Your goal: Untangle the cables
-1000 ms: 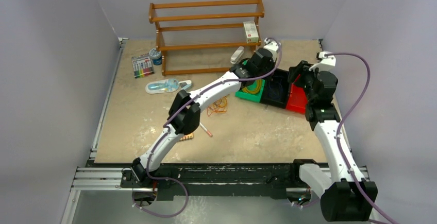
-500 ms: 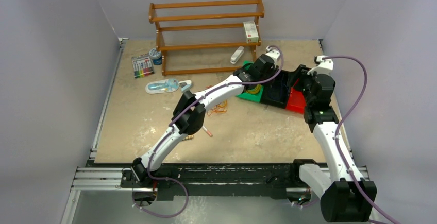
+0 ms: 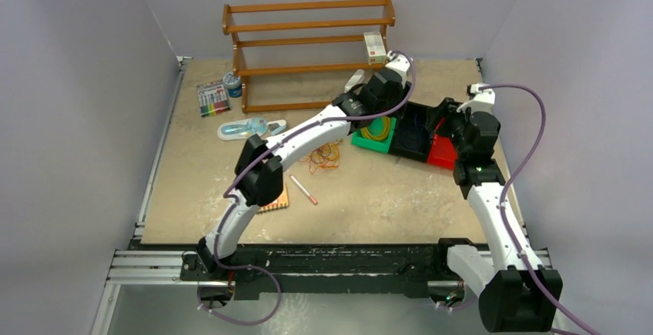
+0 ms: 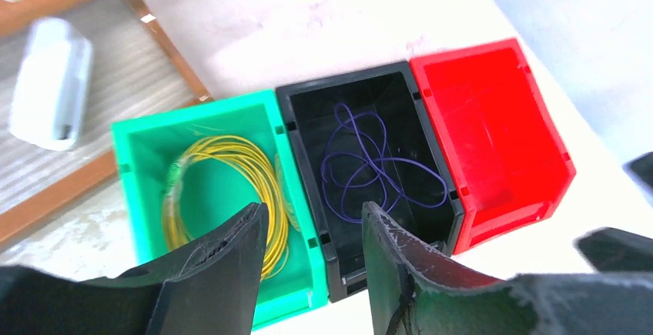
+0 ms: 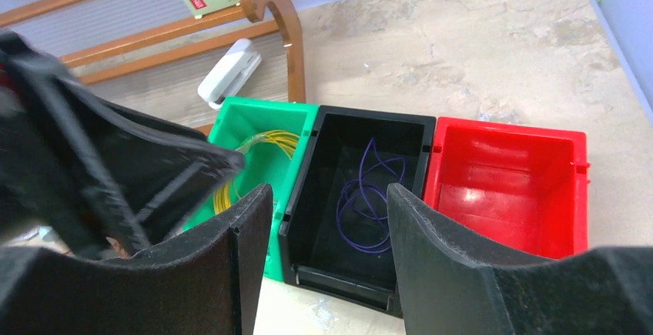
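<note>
Top view: a thin orange-red cable tangle point(image 3: 326, 158) lies loose on the beige table point(image 3: 385, 196), left of three plastic bins point(image 3: 408, 152). Left wrist view: the left gripper point(image 4: 313, 208), jaws parted and empty, hovers by the green bin point(image 4: 192, 109) holding a coiled yellow cable point(image 4: 223, 149). Right wrist view: the right gripper point(image 5: 327, 192), also parted and empty, faces the black bin point(image 5: 377, 114) holding a dark blue cable point(image 5: 362, 196); the red bin point(image 5: 500, 196) likely awaits the orange-red one
</note>
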Available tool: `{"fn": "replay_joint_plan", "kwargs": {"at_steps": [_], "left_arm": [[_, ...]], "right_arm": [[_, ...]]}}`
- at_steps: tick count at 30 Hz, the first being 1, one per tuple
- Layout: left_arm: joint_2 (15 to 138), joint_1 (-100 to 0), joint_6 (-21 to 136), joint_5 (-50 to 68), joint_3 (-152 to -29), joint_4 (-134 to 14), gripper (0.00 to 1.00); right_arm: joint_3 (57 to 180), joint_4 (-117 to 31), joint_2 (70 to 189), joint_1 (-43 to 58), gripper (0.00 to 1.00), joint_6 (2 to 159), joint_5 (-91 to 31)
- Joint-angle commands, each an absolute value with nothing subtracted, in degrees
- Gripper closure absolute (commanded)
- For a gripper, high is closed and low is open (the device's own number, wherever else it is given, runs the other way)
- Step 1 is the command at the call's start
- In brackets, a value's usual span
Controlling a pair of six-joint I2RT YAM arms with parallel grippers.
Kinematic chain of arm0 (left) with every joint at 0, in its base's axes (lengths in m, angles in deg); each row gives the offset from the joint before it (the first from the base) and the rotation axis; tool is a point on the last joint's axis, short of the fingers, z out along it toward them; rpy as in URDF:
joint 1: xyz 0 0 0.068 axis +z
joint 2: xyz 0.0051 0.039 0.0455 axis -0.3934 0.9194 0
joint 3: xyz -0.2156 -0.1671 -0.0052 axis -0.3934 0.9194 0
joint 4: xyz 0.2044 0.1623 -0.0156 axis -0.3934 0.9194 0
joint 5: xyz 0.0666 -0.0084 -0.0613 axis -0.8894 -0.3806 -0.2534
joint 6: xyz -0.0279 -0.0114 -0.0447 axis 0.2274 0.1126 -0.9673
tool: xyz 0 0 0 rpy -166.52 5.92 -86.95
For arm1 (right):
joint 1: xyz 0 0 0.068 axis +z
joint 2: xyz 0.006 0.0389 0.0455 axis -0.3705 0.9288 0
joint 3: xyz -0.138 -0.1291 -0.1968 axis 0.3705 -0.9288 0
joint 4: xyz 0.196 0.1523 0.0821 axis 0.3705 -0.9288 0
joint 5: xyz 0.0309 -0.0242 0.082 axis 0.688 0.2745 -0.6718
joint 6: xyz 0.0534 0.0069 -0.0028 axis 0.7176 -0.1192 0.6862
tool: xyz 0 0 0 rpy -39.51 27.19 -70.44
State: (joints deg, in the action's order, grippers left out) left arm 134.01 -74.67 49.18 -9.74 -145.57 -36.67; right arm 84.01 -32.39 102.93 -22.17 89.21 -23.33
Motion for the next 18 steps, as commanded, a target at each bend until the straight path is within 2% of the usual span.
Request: {"fn": "replay_joint_plan", "kwargs": {"at_steps": [1,6,11,18], "left_arm": [[124.8,-74.7,49.7,-16.0,-140.6,-41.2,0.52],[120.5,-74.6,49.4,-19.0,-133.9,-40.8,0.53],[112.2,-73.2,47.2,-23.3,-121.7,-40.8,0.53],[101.0,-69.1,43.4,-25.0,-105.3,-39.5,0.54]], "right_arm": [[83.2,-27.5,103.1,-22.4,0.41,88.6,-27.3],[82.4,-25.6,103.6,-22.4,0.4,89.7,-27.6],[83.7,-27.7,105.7,-22.4,0.41,90.6,-23.7],[92.2,-38.2,116.8,-22.4,0.48,89.5,-22.1]]}}
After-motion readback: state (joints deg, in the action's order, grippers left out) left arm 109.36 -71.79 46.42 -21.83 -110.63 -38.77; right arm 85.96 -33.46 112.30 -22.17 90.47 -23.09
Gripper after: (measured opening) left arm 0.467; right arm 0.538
